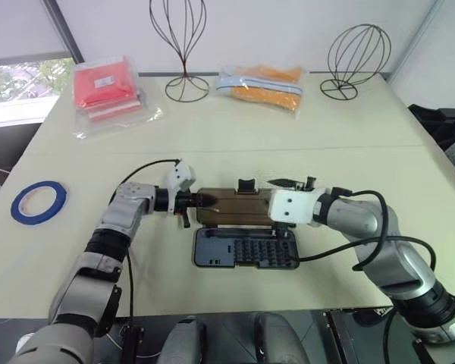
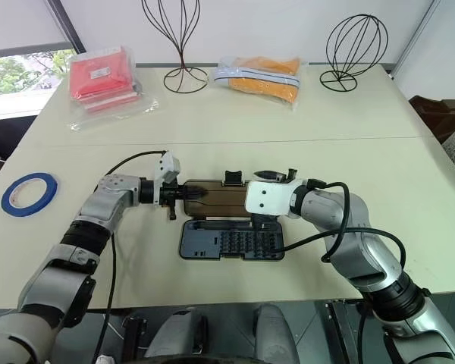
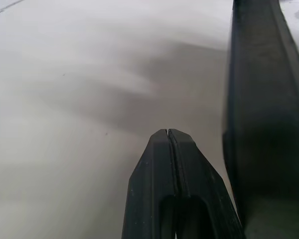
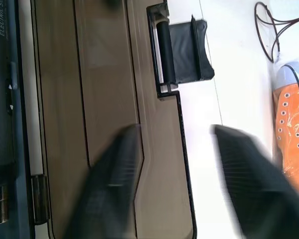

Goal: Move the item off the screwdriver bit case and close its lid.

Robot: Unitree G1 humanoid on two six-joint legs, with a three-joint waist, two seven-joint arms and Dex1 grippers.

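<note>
- L gripper pinched shut on nothing, tip just under the end of the lid. A nudge could skid the bit case sideways.
- R gripper partly open, straddling the lid edge near the latch. Lid is open beneath, raised a little off the table, and may slip while flipping.

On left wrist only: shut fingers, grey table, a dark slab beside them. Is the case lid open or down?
Observer: Open. The lid is raised a little off the table, beyond the bit tray.
Operator: Right arm?
Observer: Open; the right gripper straddles the lid's far edge near the latch.
Operator: Where's my gripper against the lid?
Observer: The left gripper is under the lid's left end.
</note>
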